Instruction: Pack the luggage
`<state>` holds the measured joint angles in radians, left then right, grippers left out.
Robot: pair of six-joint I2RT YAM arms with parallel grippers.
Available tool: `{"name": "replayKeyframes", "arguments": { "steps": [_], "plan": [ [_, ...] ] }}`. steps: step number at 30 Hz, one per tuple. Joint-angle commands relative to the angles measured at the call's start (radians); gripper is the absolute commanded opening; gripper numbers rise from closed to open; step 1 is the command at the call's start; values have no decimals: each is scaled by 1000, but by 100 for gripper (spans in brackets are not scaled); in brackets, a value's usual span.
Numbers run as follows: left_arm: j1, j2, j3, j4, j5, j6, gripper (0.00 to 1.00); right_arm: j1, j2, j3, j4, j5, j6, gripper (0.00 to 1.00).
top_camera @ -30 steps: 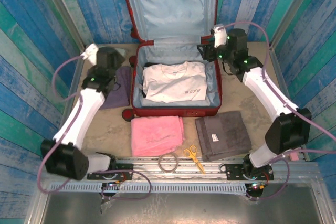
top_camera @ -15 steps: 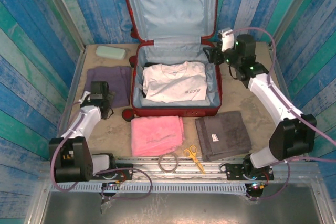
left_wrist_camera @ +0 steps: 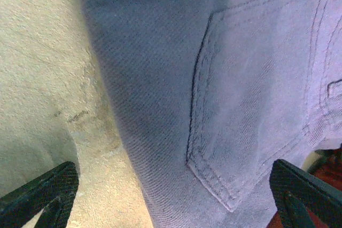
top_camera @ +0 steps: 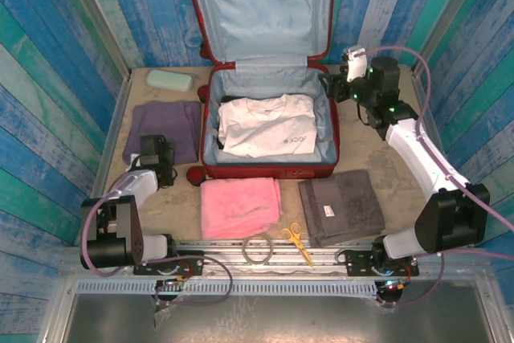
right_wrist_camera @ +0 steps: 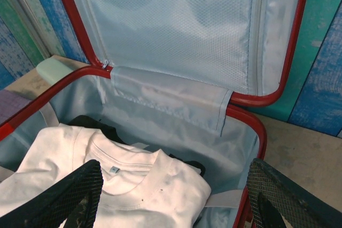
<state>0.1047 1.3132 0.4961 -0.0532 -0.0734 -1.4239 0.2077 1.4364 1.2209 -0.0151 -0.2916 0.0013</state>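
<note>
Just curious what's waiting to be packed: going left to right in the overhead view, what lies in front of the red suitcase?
Folded pink towel → yellow-handled scissors → folded grey towel.

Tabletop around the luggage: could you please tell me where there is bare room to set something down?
Barest is the table right of the luggage, beyond the grey towel. The near edge is crowded: pink towel, scissors, ring. Purple jeans fill the left.
</note>
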Motion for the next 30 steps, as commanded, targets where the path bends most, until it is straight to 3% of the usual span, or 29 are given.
{"name": "replayKeyframes", "arguments": {
  "steps": [1,6,11,16,21,27,30],
  "plan": [
    [30,21,-47,12,-30,-46,97,-4,-18,-12,0,2,-9,73],
    [43,200,-18,86,16,-85,99,-4,-28,-17,-22,9,-13,72],
    [42,331,-11,226,41,-153,80,-4,-58,-42,-44,27,-6,71],
    [42,398,71,225,4,-107,67,-4,-111,-65,-59,66,-12,71],
    [57,414,155,194,-44,-36,36,-4,-141,-74,-71,76,-8,69],
    [77,309,234,95,-151,115,0,-4,-183,-124,-54,145,22,65],
    [79,237,288,29,-204,221,0,-3,-207,-158,-21,136,16,65]
  ]
}}
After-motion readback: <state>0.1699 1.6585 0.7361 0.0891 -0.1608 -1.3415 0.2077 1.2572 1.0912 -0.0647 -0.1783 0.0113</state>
